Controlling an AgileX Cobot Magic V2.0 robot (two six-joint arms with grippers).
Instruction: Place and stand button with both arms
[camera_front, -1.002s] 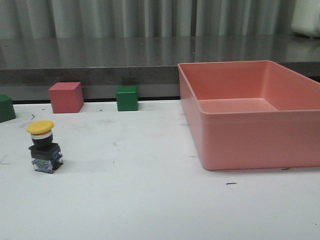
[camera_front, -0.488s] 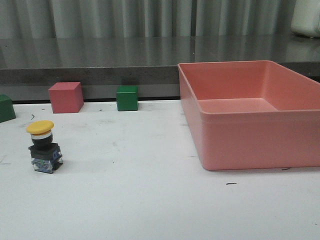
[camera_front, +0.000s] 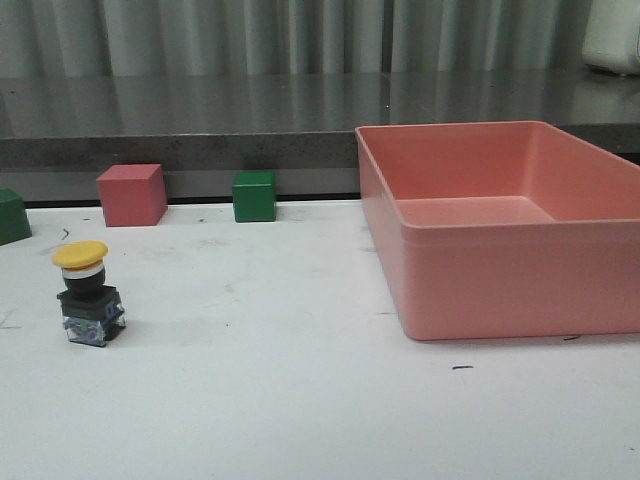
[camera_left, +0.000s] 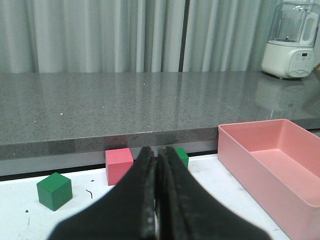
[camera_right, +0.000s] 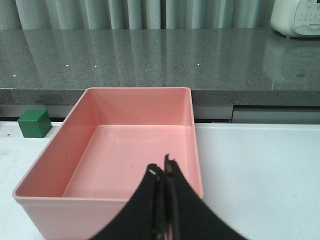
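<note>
Pressing its two black fingers flat against each other, the left gripper holds nothing; its wrist camera looks past the fingertips at a pink cube, a small green cube partly hidden behind the fingers, and another green cube further toward the tabletop's left edge. The right gripper is likewise closed on nothing, its dark fingers meeting in a thin seam above the near wall of the large pink plastic bin, whose inside is bare. Neither arm shows in the front view.

The small push button with a yellow mushroom cap, black neck and blocky dark base stands upright on the white tabletop near its left edge, cap on top, base flat on the surface with clear bluish parts at the bottom. It touches nothing. All three cubes sit along the tabletop's far edge, well apart from the button, with one green cube cut by the left frame border in the front view. The bin occupies the right side of the tabletop. Behind runs a grey speckled counter with a white blender on its right end, and pale curtains hang behind it.
</note>
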